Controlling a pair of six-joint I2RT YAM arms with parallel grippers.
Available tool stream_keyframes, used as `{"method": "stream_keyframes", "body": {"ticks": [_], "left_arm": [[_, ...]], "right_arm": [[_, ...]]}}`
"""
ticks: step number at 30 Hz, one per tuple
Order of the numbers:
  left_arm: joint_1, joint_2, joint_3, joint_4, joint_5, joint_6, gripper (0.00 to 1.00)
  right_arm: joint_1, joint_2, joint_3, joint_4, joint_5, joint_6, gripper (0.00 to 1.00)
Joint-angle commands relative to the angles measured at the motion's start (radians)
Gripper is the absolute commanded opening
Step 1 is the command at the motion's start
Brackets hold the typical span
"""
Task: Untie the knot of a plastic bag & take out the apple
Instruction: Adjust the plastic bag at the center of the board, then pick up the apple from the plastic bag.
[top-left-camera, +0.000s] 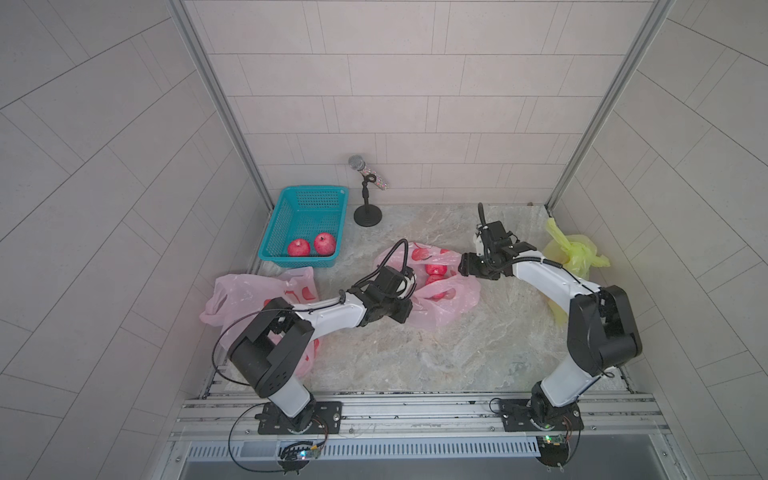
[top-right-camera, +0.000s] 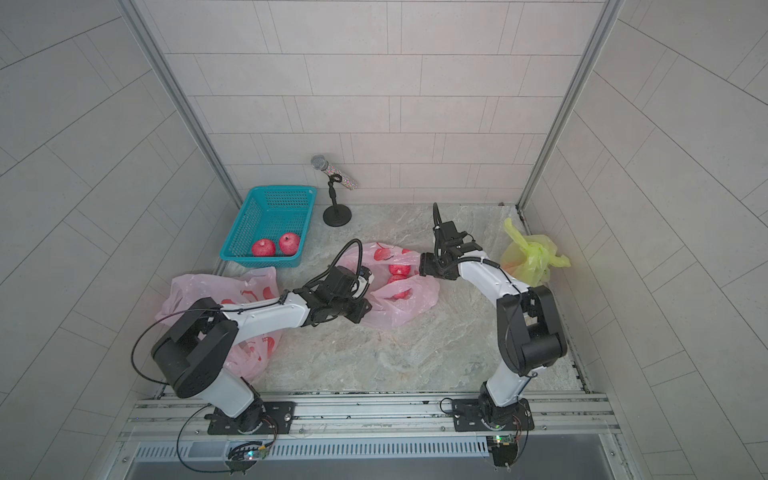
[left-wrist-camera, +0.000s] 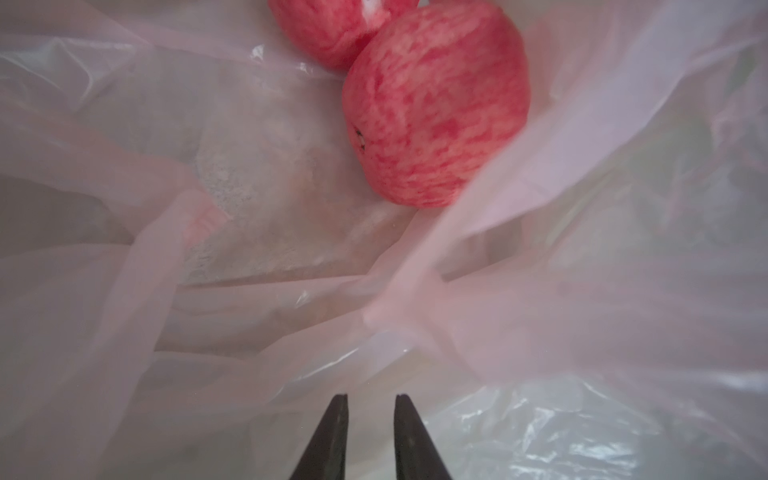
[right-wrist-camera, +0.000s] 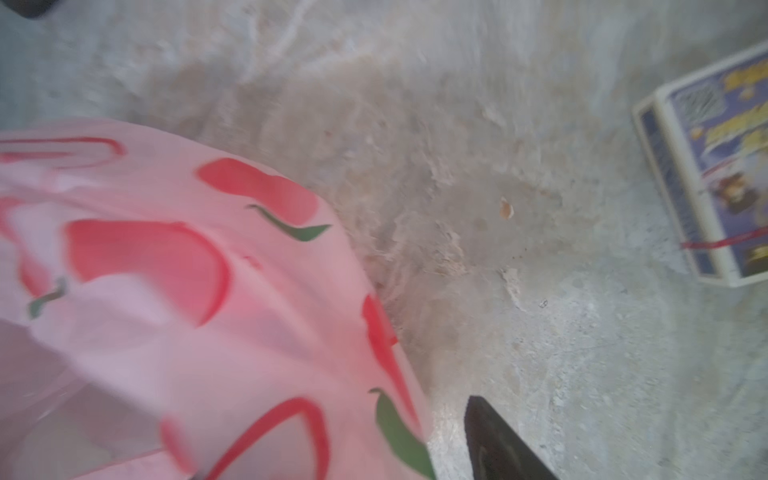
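Observation:
A pink plastic bag (top-left-camera: 453, 301) printed with red apples lies mid-table in both top views, its mouth spread wide; no knot is in view on it. Two red apples (top-left-camera: 435, 270) sit inside. In the left wrist view one apple (left-wrist-camera: 436, 108) lies just ahead of another (left-wrist-camera: 332, 29), both bare on the film. My left gripper (left-wrist-camera: 371, 401) is inside the bag mouth, open a little, with nothing between its fingers. My right gripper (top-left-camera: 461, 266) is at the bag's right edge, open; one finger (right-wrist-camera: 494, 436) shows, and the other is hidden behind the film.
A teal basket (top-left-camera: 307, 189) at the back left holds two red apples (top-left-camera: 311, 246). A microphone on a stand (top-left-camera: 368, 195) is beside it. A knotted yellow bag (top-left-camera: 575, 253) sits at the right wall. Another pink bag (top-left-camera: 249, 295) lies under my left arm. A small box (right-wrist-camera: 715, 166) is on the table.

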Motion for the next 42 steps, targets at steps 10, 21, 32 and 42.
{"method": "stream_keyframes", "body": {"ticks": [10, 21, 32, 42], "left_arm": [[0.006, -0.030, 0.040, 0.071, 0.039, -0.040, 0.28], [0.059, -0.070, 0.001, 0.111, 0.063, -0.084, 0.28], [0.111, -0.069, -0.023, 0.193, 0.085, -0.135, 0.28], [0.069, 0.016, 0.089, 0.223, 0.147, -0.129, 0.34]], "right_arm": [[0.201, -0.057, 0.135, -0.134, 0.012, -0.147, 0.96], [0.281, 0.054, 0.133, -0.147, -0.154, -0.233, 0.97], [0.291, 0.008, 0.094, -0.310, -0.168, -0.305, 0.31], [0.258, -0.100, -0.068, -0.317, -0.095, -0.220, 0.18]]}}
